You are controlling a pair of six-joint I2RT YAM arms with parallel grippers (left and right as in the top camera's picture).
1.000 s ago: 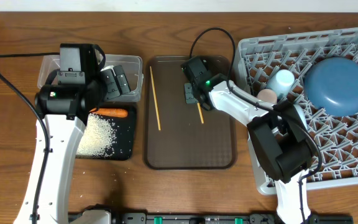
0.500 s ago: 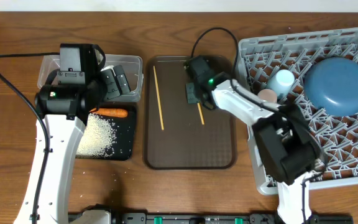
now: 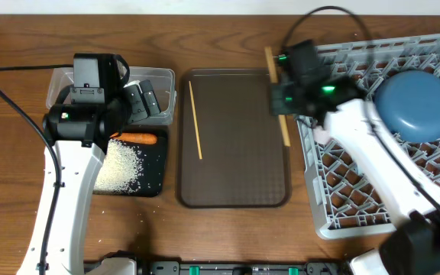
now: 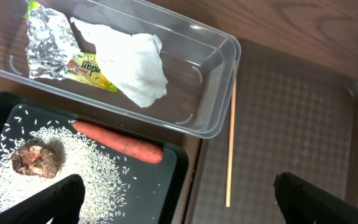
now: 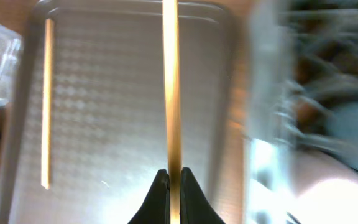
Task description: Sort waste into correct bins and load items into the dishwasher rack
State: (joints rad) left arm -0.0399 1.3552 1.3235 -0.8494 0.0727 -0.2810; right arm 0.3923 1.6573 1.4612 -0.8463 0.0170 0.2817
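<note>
My right gripper [image 5: 174, 177] is shut on one wooden chopstick [image 5: 171, 87] and holds it above the right edge of the brown tray, beside the grey rack [image 3: 434, 191]; overhead the chopstick [image 3: 276, 95] shows lifted. The other chopstick [image 3: 195, 121] lies on the brown tray, also in the left wrist view [image 4: 230, 149]. My left gripper [image 4: 179, 199] is open and empty over the bins. The clear tub [image 4: 210, 74] holds tissue [image 4: 135, 62], foil [image 4: 48, 37] and a yellow-green packet [image 4: 92, 65]. The black tray [image 4: 166, 180] holds rice [image 4: 98, 180], a brown lump [image 4: 37, 157] and a carrot [image 4: 120, 142]. A dark-blue plate [image 3: 415, 105] sits in the rack.
The brown serving tray [image 3: 235, 183] lies between the bins and the rack. A black cable [image 3: 6, 99] loops at the left of the wooden table.
My right gripper has lifted one chopstick off the brown tray and carried it right and back toward the rack's left edge. The left arm has not moved.
</note>
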